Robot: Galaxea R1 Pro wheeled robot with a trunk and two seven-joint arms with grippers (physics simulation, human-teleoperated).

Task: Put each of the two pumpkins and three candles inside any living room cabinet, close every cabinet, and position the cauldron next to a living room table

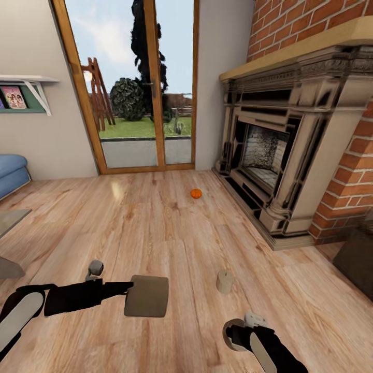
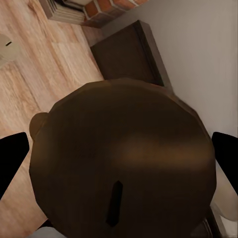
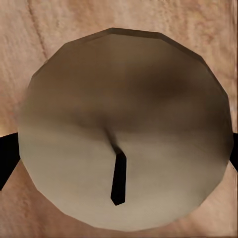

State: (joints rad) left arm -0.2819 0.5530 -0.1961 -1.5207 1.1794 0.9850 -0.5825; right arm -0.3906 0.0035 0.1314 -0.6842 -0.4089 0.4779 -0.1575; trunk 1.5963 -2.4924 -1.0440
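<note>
Left fingers (image 2: 10, 158) are clamped on both sides of the left candle (image 2: 121, 163). Its wick end faces the wrist camera and it looks dark brown in shadow. In the head view the left gripper (image 1: 129, 295) is near left and holds that candle (image 1: 150, 296) sideways above the wood floor (image 1: 155, 233).

- Far left: wall shelf (image 1: 31, 83) with pictures, with the blue sofa (image 1: 10, 173) edge below it.
- Centre far: glass door (image 1: 140, 88) in a wooden frame, garden beyond it.
- Floor candle (image 1: 225, 281): upright on the floor between the two grippers, clear of both.
- Pumpkin (image 1: 196, 193): on the floor, farther off, centre, just left of the fireplace (image 1: 269, 155) hearth.
- Right gripper (image 1: 241, 331): near right, pointing down. Right fingers (image 3: 6, 158) sit against opposite sides of the right candle (image 3: 124, 129). It is gripped, pale beige, wick end up, with floor behind it.
- Cabinet (image 2: 126, 57): dark-brown unit against a grey wall, seen past the left candle in the left wrist view. Can't tell whether its drawers are open.
- Far right: brick wall (image 1: 311, 20) around the fireplace.
</note>
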